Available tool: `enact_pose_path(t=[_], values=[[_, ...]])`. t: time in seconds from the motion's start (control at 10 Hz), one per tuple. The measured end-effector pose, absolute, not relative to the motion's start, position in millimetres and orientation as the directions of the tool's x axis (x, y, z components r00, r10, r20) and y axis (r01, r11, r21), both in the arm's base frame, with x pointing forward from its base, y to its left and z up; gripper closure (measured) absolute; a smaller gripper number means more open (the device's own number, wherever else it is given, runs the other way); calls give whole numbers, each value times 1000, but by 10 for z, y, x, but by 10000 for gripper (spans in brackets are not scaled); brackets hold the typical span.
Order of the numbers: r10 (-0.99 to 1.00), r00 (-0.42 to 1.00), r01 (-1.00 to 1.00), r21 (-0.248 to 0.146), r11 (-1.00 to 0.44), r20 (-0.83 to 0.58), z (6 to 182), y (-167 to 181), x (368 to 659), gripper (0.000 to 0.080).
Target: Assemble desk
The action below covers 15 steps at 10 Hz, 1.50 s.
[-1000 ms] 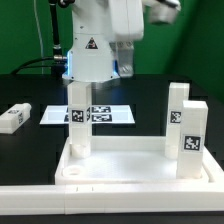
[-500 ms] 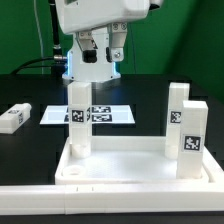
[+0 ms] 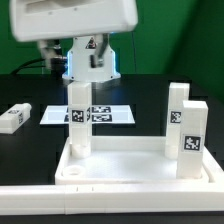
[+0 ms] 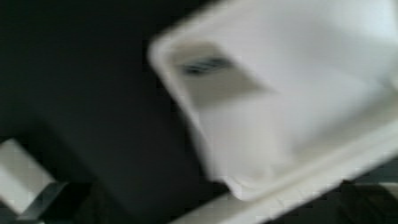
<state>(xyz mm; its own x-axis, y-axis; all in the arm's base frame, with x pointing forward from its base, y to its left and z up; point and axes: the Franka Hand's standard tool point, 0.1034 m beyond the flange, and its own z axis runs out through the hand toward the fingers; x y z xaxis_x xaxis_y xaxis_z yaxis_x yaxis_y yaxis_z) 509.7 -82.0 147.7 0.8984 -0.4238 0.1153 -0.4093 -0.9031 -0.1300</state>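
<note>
The desk top (image 3: 120,160) lies rim-up at the front of the black surface (image 3: 30,90), long axis running across the exterior view. Three legs stand in its sockets: one (image 3: 78,115) at the exterior view's left, two (image 3: 178,115) (image 3: 193,135) at its right. A loose leg (image 3: 14,117) lies flat, well apart toward that view's left. The hand (image 3: 97,44) hangs high over the desk top's left edge in that view, fingers apart, holding nothing.

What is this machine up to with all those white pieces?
A robot arm is putting a small desk together. The desk top lies upside down on the black table, with three legs standing up from its corners. A fourth leg lies loose on the table at the exterior view's left. The gripper hangs open above, holding nothing.
</note>
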Motion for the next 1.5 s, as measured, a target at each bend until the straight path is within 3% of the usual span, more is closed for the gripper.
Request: enact_pose_path(t=[0.2, 0.5, 0.7, 0.9, 1.0, 1.1, 1.2, 1.5], values=[[-272, 955, -261, -100, -960, 121, 1384, -1244, 4858, 151], [-102, 986, -93, -75, -993, 131, 1370, -1254, 4848, 151], [-77, 991, -68, -84, -994, 111, 1317, -1297, 4799, 151], [-71, 996, -76, -102, -992, -53, 1011, -1598, 4556, 151], [-70, 989, -79, -70, -994, -129, 857, -1745, 4580, 151], [-62, 974, -82, -83, -993, -217, 772, -1797, 4578, 151], [-70, 960, -103, -107, -989, -272, 754, -1822, 4565, 151], [-46, 891, -104, -104, -989, -451, 724, -1813, 4523, 151]])
